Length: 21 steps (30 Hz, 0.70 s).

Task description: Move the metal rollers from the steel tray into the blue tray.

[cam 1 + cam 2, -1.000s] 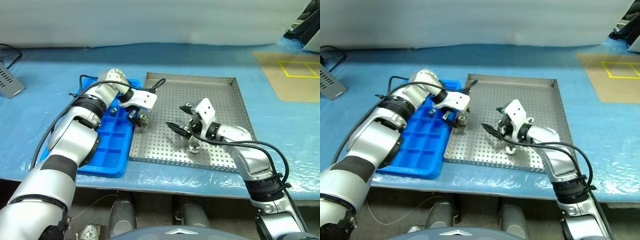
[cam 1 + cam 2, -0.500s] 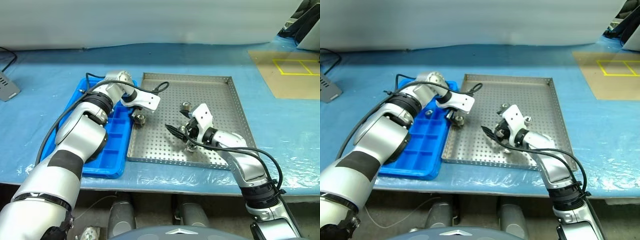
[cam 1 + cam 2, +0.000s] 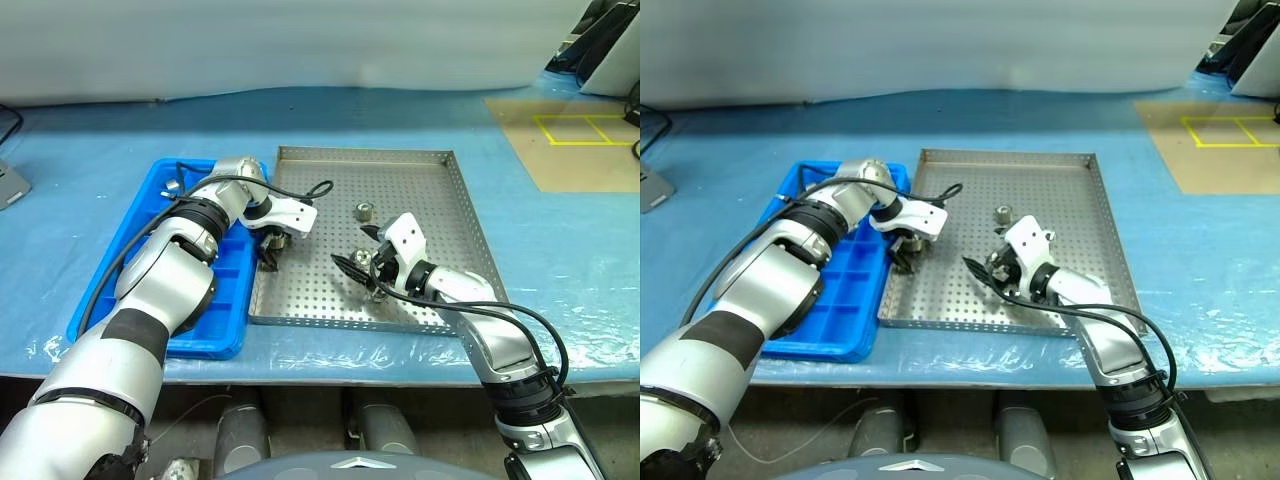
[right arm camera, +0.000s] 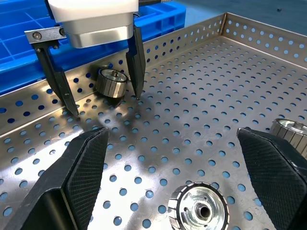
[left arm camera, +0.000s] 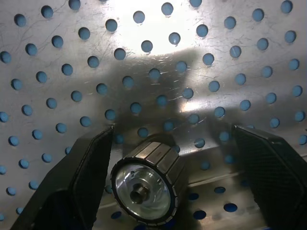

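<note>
1. A steel tray (image 3: pixel 440 200) of perforated sheet metal sits on a blue-covered table (image 3: pixel 560 260), with a blue tray (image 3: pixel 150 215) of square compartments touching its left rim
2. The left gripper (image 4: pixel 100 98) points down over the steel tray's left edge, its two black fingers (image 4: pixel 136 62) spread apart on either side of one metal roller (image 4: pixel 111 82), tips at the tray floor
3. That roller stands on end against the steel tray's low left rim; in the left wrist view it sits close beside one finger (image 5: pixel 79 177) and well apart from the other, neither visibly pressing on it
4. The right gripper (image 3: pixel 362 262) reaches roughly level over the middle of the steel tray, its fingers wide apart and holding nothing
5. A second roller (image 4: pixel 200 208) rests on the tray floor between the right gripper's fingers, near their base
6. A third roller (image 3: pixel 363 211) stands farther back in the steel tray, just beyond the right gripper
</note>
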Each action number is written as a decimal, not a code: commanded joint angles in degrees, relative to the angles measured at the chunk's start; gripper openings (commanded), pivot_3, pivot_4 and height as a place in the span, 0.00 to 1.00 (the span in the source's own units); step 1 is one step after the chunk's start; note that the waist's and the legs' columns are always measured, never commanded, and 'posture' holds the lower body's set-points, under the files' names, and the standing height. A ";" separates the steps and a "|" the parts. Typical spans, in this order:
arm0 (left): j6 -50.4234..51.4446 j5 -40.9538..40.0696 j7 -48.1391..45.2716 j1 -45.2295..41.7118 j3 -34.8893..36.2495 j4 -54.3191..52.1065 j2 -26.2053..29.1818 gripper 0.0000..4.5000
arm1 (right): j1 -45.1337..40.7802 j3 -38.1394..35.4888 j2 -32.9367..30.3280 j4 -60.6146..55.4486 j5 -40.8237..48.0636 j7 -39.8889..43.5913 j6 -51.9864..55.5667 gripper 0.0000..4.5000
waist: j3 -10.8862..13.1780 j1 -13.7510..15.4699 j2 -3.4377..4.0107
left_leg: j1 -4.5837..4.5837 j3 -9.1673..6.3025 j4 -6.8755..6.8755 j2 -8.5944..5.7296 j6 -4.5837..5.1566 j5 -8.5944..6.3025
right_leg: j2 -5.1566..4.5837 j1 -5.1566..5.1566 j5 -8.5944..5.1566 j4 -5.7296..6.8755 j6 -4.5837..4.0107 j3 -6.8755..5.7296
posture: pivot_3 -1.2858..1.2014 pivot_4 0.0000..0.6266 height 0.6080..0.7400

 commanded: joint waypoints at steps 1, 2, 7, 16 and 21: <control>1.39 3.85 1.50 -0.32 -2.20 2.16 2.51 0.95 | -0.12 -0.69 0.26 -3.59 0.51 -0.59 0.19 1.00 | 0.00 -0.02 0.00 | 0.08 0.00 -0.01 0.01 0.00 0.00 | 0.01 0.08 0.00 0.00 0.00 0.00 | 0.37 0.24 1.00; 1.59 4.05 1.86 -0.52 -2.20 2.27 2.67 0.95 | -0.01 -0.61 0.28 -3.76 0.54 -0.64 0.26 1.00 | 0.00 -0.02 0.00 | 0.14 0.00 -0.02 0.01 -0.01 0.00 | 0.01 0.14 0.00 -0.01 0.00 0.00 | 0.37 0.24 1.00; 2.22 4.93 3.93 -0.96 -2.39 2.73 3.11 0.95 | 0.39 0.01 0.63 -3.10 0.10 -0.83 -0.35 1.00 | 0.00 -0.07 -0.01 | 0.37 0.01 -0.05 0.01 -0.01 0.00 | 0.01 0.36 -0.01 -0.06 0.00 0.01 | 0.37 0.24 1.00; 3.22 5.37 8.30 -1.06 -2.73 2.91 2.76 0.90 | 0.89 0.30 0.50 4.28 -1.31 1.18 -7.15 1.00 | 0.02 -0.02 -0.03 | 0.72 0.00 -0.08 0.00 -0.07 0.02 | 0.01 0.58 -0.01 -0.04 0.02 0.01 | 0.38 0.24 1.00; 2.38 5.37 9.09 -0.66 -2.69 2.55 2.94 0.61 | 1.26 0.47 0.85 9.06 -2.31 2.26 -12.05 1.00 | 0.02 0.19 -0.04 | 0.72 0.00 -0.06 -0.02 -0.07 0.02 | -0.01 0.61 -0.07 -0.05 0.17 0.00 | 0.38 0.24 1.00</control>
